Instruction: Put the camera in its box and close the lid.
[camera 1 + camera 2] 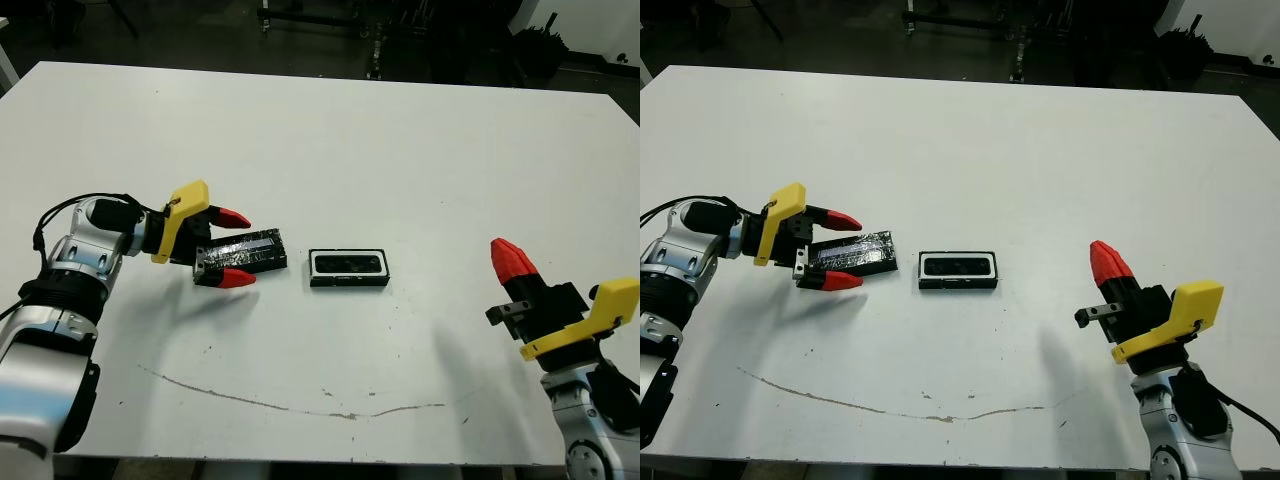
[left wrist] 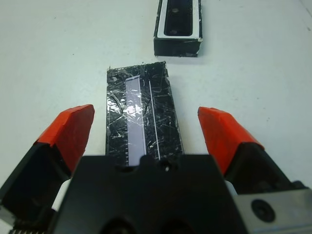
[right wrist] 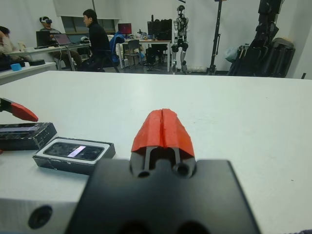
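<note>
Black lid (image 1: 243, 250) lies between the wide-spread left gripper (image 1: 233, 246) fingers, box (image 1: 348, 268) at 3 o'clock; an off-centre pinch could skid it; right gripper (image 1: 512, 259) pressed together.

camera (image 1: 348, 264) inside box (image 1: 347, 281); lid (image 1: 243, 250) flat, just left

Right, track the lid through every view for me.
Left eye view: the lid lies left of centre between the open left jaws.
Right eye view: same spot.
Left wrist view: centre, between the red fingers.
Right wrist view: far left edge.
Shared landmark: the box beside it, camera inside.
</note>
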`<action>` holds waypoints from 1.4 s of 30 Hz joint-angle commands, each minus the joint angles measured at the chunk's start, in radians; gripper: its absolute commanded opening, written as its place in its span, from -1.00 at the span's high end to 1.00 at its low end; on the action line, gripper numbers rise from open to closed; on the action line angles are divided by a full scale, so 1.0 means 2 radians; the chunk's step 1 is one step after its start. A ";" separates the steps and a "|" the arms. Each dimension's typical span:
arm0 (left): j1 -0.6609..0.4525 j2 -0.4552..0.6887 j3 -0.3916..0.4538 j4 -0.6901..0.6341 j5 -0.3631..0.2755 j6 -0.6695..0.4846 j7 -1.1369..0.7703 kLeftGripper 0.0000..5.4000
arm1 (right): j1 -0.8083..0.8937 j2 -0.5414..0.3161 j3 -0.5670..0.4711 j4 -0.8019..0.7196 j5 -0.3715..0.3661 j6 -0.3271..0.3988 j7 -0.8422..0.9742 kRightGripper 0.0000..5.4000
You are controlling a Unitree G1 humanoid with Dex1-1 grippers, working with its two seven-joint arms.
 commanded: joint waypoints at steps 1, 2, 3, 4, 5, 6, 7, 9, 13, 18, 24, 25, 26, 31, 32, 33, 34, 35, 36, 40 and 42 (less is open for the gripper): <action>0.006 0.000 -0.006 -0.009 0.011 -0.004 0.005 -1.00 | 0.002 -0.008 0.001 0.002 0.003 -0.008 0.003 0.99; 0.007 0.000 -0.006 -0.011 0.013 -0.003 0.007 -1.00 | 0.002 -0.008 0.001 0.002 0.003 -0.008 0.002 0.99; 0.008 0.001 -0.007 -0.012 0.014 -0.002 0.008 -1.00 | 0.002 -0.009 0.001 0.002 0.003 -0.008 0.002 0.99; 0.007 0.000 -0.006 -0.010 0.014 -0.003 0.006 -1.00 | 0.002 -0.009 0.001 0.002 0.003 -0.009 0.002 0.99; 0.008 0.000 -0.005 -0.008 0.013 -0.003 0.006 -1.00 | 0.002 -0.009 0.001 0.003 0.004 -0.010 0.003 0.99; 0.009 0.000 -0.005 -0.007 0.013 -0.004 0.006 -1.00 | 0.002 -0.008 0.001 0.004 0.006 -0.010 0.003 0.99; 0.009 0.000 -0.004 -0.006 0.012 0.000 0.005 -1.00 | 0.001 -0.008 0.001 0.005 0.007 -0.012 0.005 0.99; 0.008 0.000 -0.006 -0.003 0.014 0.003 0.005 -1.00 | 0.000 -0.009 0.000 0.008 0.008 -0.014 0.007 0.99; 0.003 -0.001 -0.007 0.011 0.014 0.010 -0.004 -1.00 | 0.000 -0.010 0.000 0.008 0.010 -0.013 0.008 0.99; -0.002 -0.001 -0.009 0.022 0.019 0.025 -0.005 -1.00 | 0.000 -0.011 0.000 0.006 0.010 -0.010 0.006 0.99; 0.003 0.000 -0.007 0.026 0.020 0.026 0.007 -1.00 | 0.002 -0.012 0.001 0.001 0.007 -0.010 0.004 0.99; 0.003 0.000 -0.007 0.029 0.022 0.027 0.009 -1.00 | 0.003 -0.012 0.001 0.002 0.008 -0.011 0.004 0.99; 0.002 0.000 -0.007 0.032 0.022 0.029 0.011 -1.00 | 0.002 -0.012 0.001 0.001 0.009 -0.010 0.005 0.99; 0.004 -0.004 0.001 0.043 0.015 0.028 0.014 -1.00 | 0.002 -0.013 0.001 -0.001 0.011 -0.006 0.004 0.99; 0.006 -0.005 0.004 0.040 0.013 0.028 0.020 -1.00 | 0.002 -0.013 0.002 -0.002 0.009 -0.007 0.003 1.00; 0.008 -0.005 0.005 0.036 0.013 0.032 0.025 -0.97 | 0.003 -0.014 0.003 -0.002 0.007 -0.007 0.002 1.00; 0.009 -0.007 0.008 0.034 0.010 0.041 0.030 -0.94 | 0.003 -0.014 0.003 -0.002 0.007 -0.007 0.002 1.00; 0.012 -0.008 0.013 0.029 0.006 0.049 0.038 -0.91 | 0.002 -0.015 0.003 -0.001 0.005 -0.009 0.003 1.00; 0.018 -0.011 0.019 0.024 0.002 0.054 0.047 -0.87 | 0.002 -0.015 0.004 0.000 0.005 -0.011 0.004 1.00; 0.034 -0.018 0.031 0.004 -0.008 0.049 0.063 -0.64 | 0.000 -0.015 0.004 0.000 0.009 -0.007 0.003 1.00; 0.036 -0.018 0.031 -0.003 -0.009 0.047 0.062 -0.53 | -0.001 -0.015 0.004 0.000 0.010 -0.008 0.003 1.00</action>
